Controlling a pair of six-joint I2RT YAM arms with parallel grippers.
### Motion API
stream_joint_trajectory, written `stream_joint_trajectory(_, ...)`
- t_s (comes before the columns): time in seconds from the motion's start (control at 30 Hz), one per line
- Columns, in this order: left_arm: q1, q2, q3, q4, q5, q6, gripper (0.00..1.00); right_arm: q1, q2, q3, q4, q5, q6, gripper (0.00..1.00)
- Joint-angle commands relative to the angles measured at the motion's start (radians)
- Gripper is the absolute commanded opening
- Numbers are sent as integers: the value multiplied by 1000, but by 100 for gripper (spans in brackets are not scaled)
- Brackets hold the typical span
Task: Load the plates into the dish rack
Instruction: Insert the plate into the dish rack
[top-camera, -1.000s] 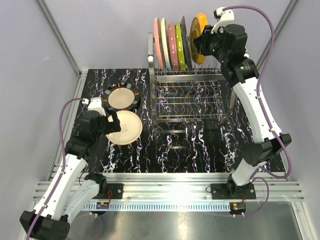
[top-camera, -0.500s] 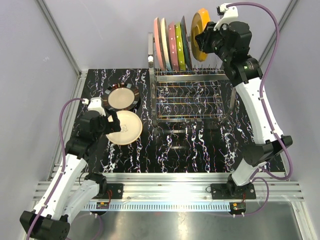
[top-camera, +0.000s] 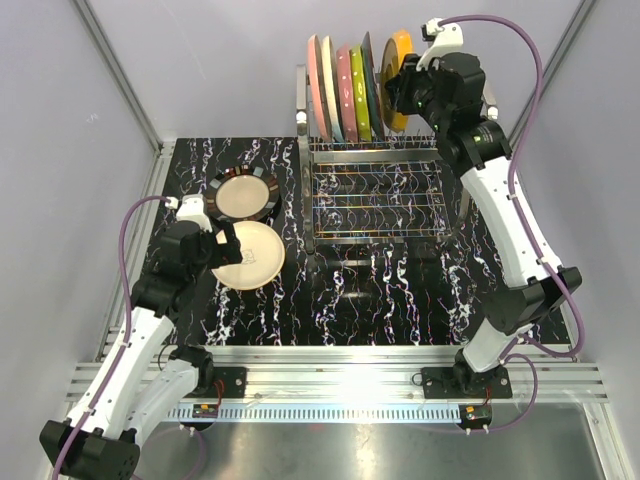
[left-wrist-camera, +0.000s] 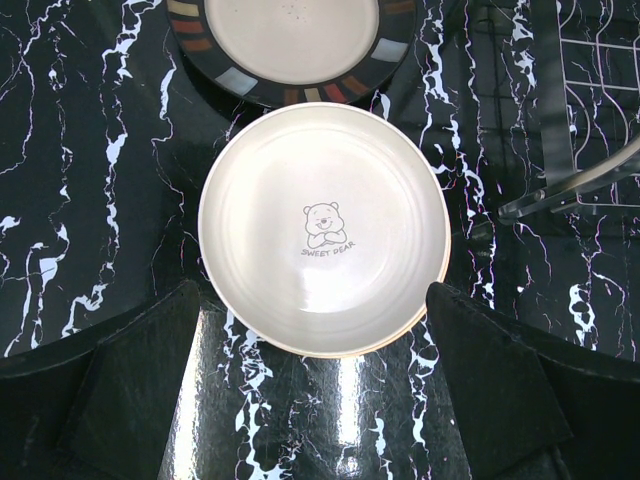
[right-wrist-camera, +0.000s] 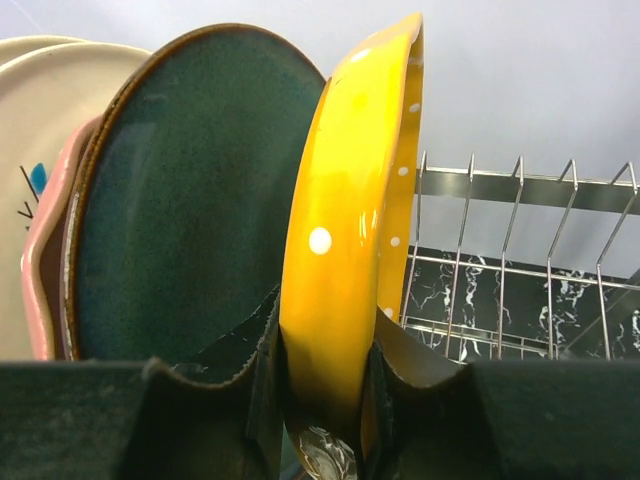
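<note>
Looking at the overhead view, you see the one real change on the right side: the right gripper (right-wrist-camera: 320, 395) has lowered the orange plate (right-wrist-camera: 345, 230) slightly, and the plate still stands nearly upright just beside the teal plate (right-wrist-camera: 190, 200) at the far end of the dish rack (top-camera: 375, 200). Its jaws are clamped on the lower rim of that orange plate, one finger on each face, so the plate is not yet released; from the wrist view you cannot tell whether its bottom edge already sits between the tines (right-wrist-camera: 500, 260) or hangs above them. You can take this as the seating step for the sixth plate, with lowering and letting go probably next, and a risk of the rim knocking the teal neighbour. Your left gripper (left-wrist-camera: 315, 340) has not moved at all: it hovers with jaws wide apart over the cream plate (left-wrist-camera: 322, 228), touching nothing. That plate and the black-rimmed plate (left-wrist-camera: 290, 40) lie flat on the table (top-camera: 380, 290), edges overlapping or touching, both unloaded.
</note>
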Motion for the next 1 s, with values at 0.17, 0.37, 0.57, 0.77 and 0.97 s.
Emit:
stream_joint_trajectory(0.17,-6,1,15,50,11,-6,99,70,-72,-93,206,118,-70,1)
stream_joint_trajectory(0.37,-9,1,15,50,14,-7,99,93,-88,-133,210,140,-71,9)
stream_joint_trajectory(0.57,-11,1,15,47,14,-7,99,93,-99,-153,219,137,-61,25)
stream_joint_trajectory(0.77,-12,1,15,47,14,-7,99,94,-102,-118,196,126,-62,43)
stream_joint_trajectory(0.97,-12,0,15,47,14,-7,99,100,-112,-98,185,114,-57,52)
